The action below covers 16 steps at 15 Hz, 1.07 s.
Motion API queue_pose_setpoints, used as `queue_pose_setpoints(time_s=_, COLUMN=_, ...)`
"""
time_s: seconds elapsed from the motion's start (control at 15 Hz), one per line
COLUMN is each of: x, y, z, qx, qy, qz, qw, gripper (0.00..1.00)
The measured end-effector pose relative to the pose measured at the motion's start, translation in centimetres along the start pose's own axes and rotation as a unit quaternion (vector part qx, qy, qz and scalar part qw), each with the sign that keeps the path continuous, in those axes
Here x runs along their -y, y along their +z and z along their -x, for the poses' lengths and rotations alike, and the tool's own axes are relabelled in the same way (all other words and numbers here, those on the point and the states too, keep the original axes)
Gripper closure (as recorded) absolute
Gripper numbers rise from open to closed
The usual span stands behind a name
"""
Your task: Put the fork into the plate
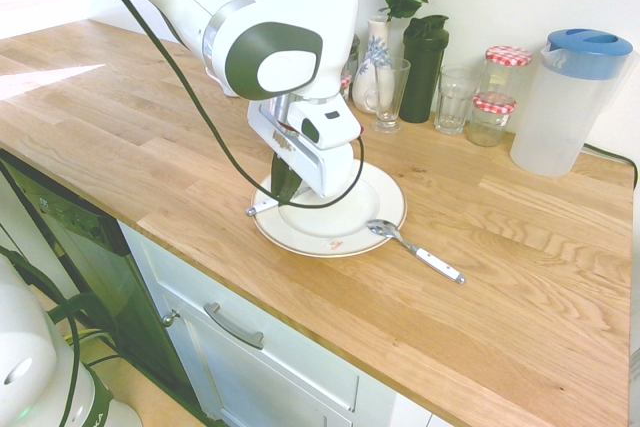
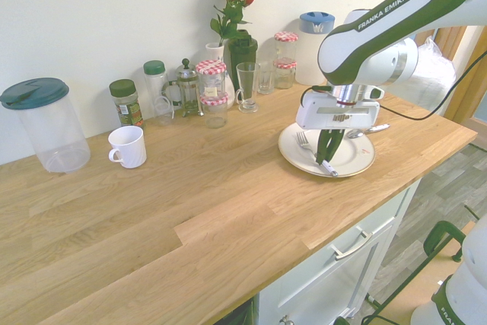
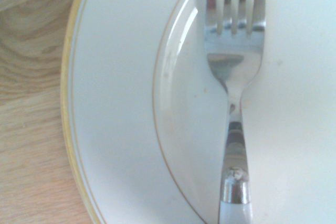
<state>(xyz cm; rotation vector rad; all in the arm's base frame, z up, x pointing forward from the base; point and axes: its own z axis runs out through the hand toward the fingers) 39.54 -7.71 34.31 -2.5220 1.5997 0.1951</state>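
Fork [image 2: 312,148] lies across the plate [image 2: 364,159], tines on its far-left part, white handle end reaching past the near rim. Gripper [image 2: 328,151] is low over the handle, dark fingers straddling it; contact or release cannot be told. Judged step: placement, nearly done. Next: open if needed, lift straight up without dragging the fork. Spoon [image 1: 414,248] rests at the plate's edge on the worktop [image 1: 520,277].
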Motion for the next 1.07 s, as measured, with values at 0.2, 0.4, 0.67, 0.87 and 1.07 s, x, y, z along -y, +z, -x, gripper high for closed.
queue_pose_setpoints(time_s=0.2, x=-0.1, y=0.0, z=-0.1, qx=0.003, qy=0.001, qz=0.0, qw=1.0, gripper=0.0)
queue_pose_setpoints(time_s=0.4, x=-0.2, y=0.0, z=-0.2, qx=0.005, qy=0.003, qz=-0.002, qw=1.0, gripper=0.0)
queue_pose_setpoints(time_s=0.67, x=-0.5, y=0.0, z=-0.5, qx=0.009, qy=0.007, qz=-0.006, qw=1.0, gripper=0.0)
queue_pose_setpoints(time_s=0.87, x=-1.3, y=-0.1, z=-0.7, qx=0.007, qy=0.014, qz=-0.013, qw=1.0, gripper=0.0)
queue_pose_setpoints(time_s=1.07, x=-2.8, y=-1.4, z=0.4, qx=-0.009, qy=0.017, qz=-0.038, qw=0.999, gripper=0.0)
